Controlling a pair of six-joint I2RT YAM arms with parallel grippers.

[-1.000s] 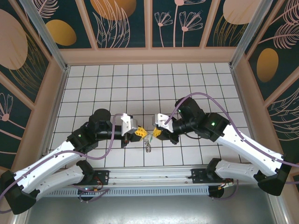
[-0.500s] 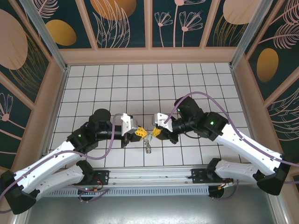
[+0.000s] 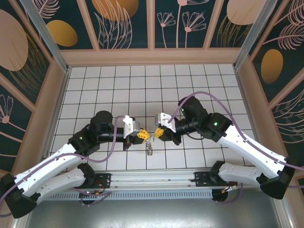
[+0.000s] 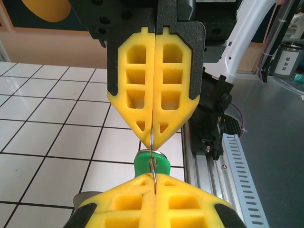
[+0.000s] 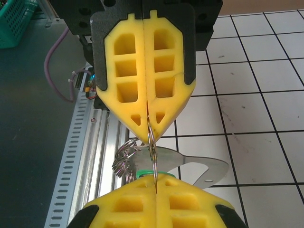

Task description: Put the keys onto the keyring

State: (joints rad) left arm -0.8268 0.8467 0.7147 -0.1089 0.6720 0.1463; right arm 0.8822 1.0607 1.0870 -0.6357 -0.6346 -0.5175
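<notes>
there are two arms, a left arm (image 3: 47, 168) and a right arm (image 3: 247, 142). they carry two purple cables (image 3: 209, 96) and two pairs of yellow jaws, one pair on either side of the key (image 4: 142, 164), all over one white-tiled table (image 3: 95, 90). there is one key, with one green head and one flat silvery blade, one thin wire keyring (image 4: 151, 148) just above that key, and one bunch of small silvery rings (image 5: 123, 159) just beside the key, too tangled to count.

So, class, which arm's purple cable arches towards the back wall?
The right arm; the left arm has its cable drooping towards the near rail instead.
</notes>
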